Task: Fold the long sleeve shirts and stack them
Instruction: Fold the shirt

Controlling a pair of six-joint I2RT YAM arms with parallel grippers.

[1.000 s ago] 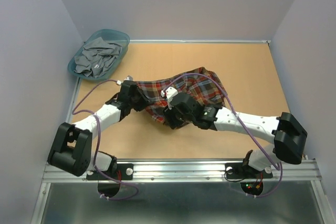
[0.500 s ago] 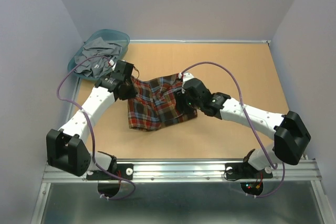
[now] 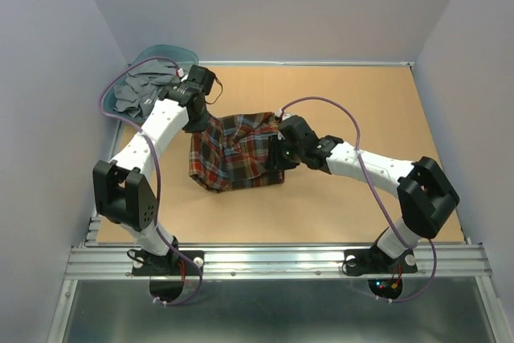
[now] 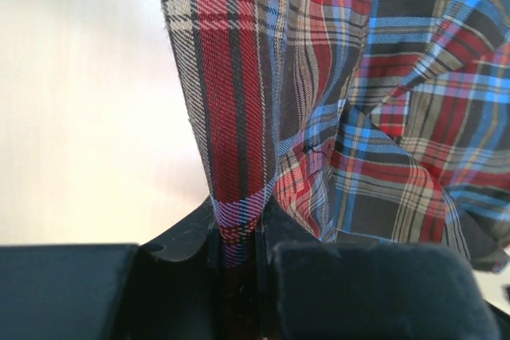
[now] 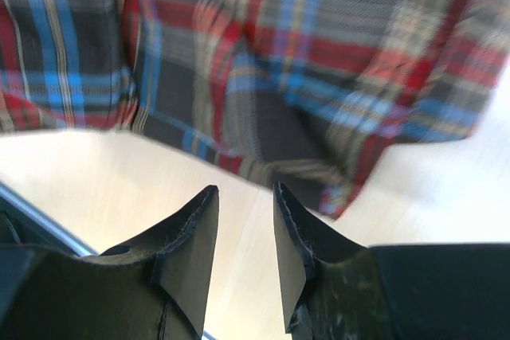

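Note:
The plaid flannel shirt (image 3: 237, 150) lies bunched on the table, left of the middle, with its far-left corner lifted. My left gripper (image 3: 199, 120) is shut on that corner; in the left wrist view a fold of plaid cloth (image 4: 239, 157) runs straight into the closed jaws of the left gripper (image 4: 239, 240). My right gripper (image 3: 277, 153) is at the shirt's right edge. In the right wrist view the right gripper (image 5: 243, 197) is open with nothing between its fingers, and the shirt (image 5: 303, 61) is just beyond the tips over bare table.
A teal basket (image 3: 178, 55) holding crumpled grey clothing (image 3: 138, 91) stands at the far left corner, right behind my left arm. The brown tabletop (image 3: 377, 110) extends to the right and is edged by a metal rail (image 3: 281, 256) at the near side.
Both arms swung away from the near edge. The left gripper carried the shirt corner back and left towards the basket, and the shirt shifted left with it. The right gripper now sits beside the shirt.

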